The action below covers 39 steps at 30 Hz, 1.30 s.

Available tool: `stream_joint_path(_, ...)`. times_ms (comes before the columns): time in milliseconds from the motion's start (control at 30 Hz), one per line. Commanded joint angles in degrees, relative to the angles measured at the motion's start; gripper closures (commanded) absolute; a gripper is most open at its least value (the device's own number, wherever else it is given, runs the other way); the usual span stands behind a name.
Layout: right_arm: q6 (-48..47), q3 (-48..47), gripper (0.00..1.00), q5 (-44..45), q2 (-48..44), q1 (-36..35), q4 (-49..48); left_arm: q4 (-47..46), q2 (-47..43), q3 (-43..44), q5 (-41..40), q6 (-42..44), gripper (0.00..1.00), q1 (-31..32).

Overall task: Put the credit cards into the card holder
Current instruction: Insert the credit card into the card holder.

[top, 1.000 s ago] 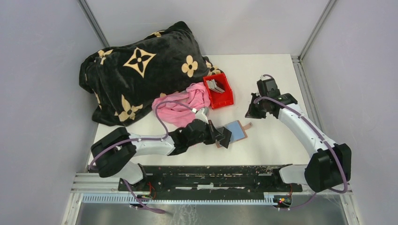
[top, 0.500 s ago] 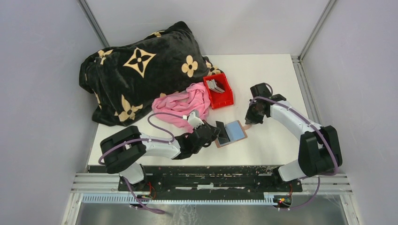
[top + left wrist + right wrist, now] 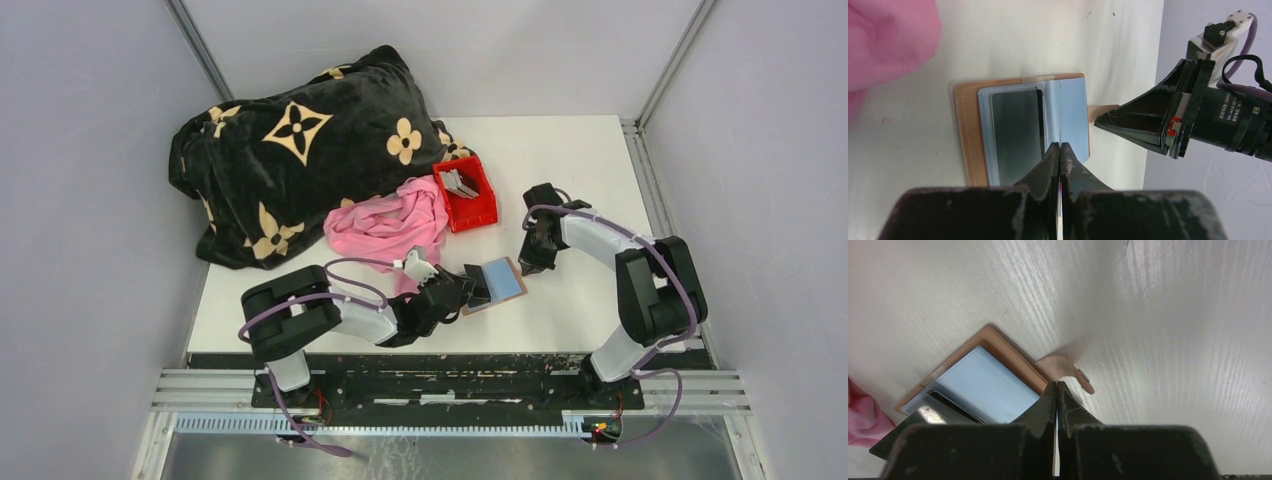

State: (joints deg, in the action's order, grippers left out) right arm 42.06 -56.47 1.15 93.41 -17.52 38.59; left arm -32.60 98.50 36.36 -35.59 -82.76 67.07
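Two claws are mine, and both are squeezed shut. My left claw (image 3: 1060,146) points at the card holder (image 3: 965,135), which lies open and flat right under its tip. I cannot tell if a thin card is pinched between those fingers. A dark card (image 3: 1015,132) sits in the light blue pocket (image 3: 1074,112), just to the left of that tip.

My right claw (image 3: 1056,386) holds nothing. Its tip is at the holder's edge, right beside the little snap tab (image 3: 1068,367). I cannot tell if it touches.

More credit cards (image 3: 458,183) stand in the red bin (image 3: 478,215), well away from both claws.

I think the cards are light, thin, stiff and slippery. A flat one is hard to lift, so I should pinch a card by one short edge and keep it straight. Then the far edge can slide into a slot.

I think the holder is soft and light. It may slide or flop shut when a card pushes on it. I would press down on the tab or the bare leather rim, not on the pocket.
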Motion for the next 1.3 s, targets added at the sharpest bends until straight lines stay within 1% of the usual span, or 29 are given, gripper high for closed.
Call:
stream_joint_path(0,-1.3,-2.5,0.99,1.4,1.3,-0.2,-0.4,-5.5,2.4,0.4,-3.7,-4.2,0.97,0.6)
stream_joint_path(233,-1.8,-4.3,0.99,0.9,4.9,-0.2,1.4,-8.0,5.2,0.4,-4.5,-5.6,0.97,1.1)
stream_joint_path(567,-3.4,-4.7,0.99,-0.7,6.3,-0.3,4.4,-12.1,9.1,0.2,-4.7,-6.4,0.97,1.9)
stream_joint_path(700,-4.2,-5.0,0.99,-2.1,7.6,-0.2,5.7,-17.6,10.3,-2.0,-5.1,-6.3,0.97,1.9)
stream_joint_path(833,-4.3,-4.5,0.99,-4.1,8.1,-0.7,6.0,-20.7,9.9,-5.2,-6.8,-7.6,0.97,1.9)
stream_joint_path(933,-4.1,-4.3,0.99,-3.9,8.5,-2.4,6.1,-23.5,9.2,-7.4,-7.4,-6.5,0.97,1.4)
stream_joint_path(1267,0.2,-5.5,0.99,-3.0,9.8,-8.0,4.9,-24.6,2.4,-15.5,-9.7,-3.6,0.97,0.8)
